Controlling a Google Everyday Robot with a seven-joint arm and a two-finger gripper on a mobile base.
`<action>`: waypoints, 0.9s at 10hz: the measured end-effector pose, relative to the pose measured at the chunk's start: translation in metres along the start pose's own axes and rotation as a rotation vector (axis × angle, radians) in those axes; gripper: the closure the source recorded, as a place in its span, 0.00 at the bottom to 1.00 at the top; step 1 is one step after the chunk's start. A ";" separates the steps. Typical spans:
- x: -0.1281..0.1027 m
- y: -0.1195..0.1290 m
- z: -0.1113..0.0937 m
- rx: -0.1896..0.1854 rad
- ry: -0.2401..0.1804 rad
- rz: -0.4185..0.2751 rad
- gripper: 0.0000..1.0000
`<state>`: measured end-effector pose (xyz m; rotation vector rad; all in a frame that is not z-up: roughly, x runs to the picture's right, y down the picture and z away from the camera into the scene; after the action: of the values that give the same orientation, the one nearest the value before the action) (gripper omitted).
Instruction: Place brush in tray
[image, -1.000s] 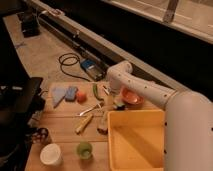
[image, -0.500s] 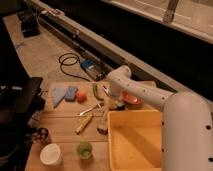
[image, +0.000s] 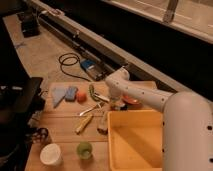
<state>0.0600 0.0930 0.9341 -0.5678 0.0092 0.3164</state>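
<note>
The brush (image: 103, 121) lies on the wooden table just left of the tray's far-left corner, its white handle pointing away and its dark head toward me. The tray (image: 134, 114) is a big yellow-orange tub at the front right, with nothing visible inside. My gripper (image: 116, 103) hangs from the white arm, pointing down at the table just behind the tray's far-left corner. It is a little beyond and to the right of the brush and does not hold it.
A silvery spoon (image: 91, 109) and a yellow-handled utensil (image: 83, 123) lie left of the brush. A small orange bowl (image: 131, 100) sits behind the tray. Farther left are a green item (image: 92, 91), a red ball (image: 81, 96) and a blue sponge (image: 71, 92). A white cup (image: 50, 153) and a green cup (image: 84, 149) stand at the front.
The arm has come down toward the table, bringing the gripper lower and a little nearer the brush. The green item and another white-handled utensil by the gripper have moved.
</note>
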 end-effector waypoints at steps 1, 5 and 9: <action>0.001 -0.001 -0.005 0.003 -0.011 -0.004 1.00; -0.018 -0.010 -0.076 0.051 -0.090 -0.110 1.00; -0.015 -0.025 -0.180 0.126 -0.138 -0.224 1.00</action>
<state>0.0674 -0.0270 0.7969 -0.4160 -0.1658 0.1352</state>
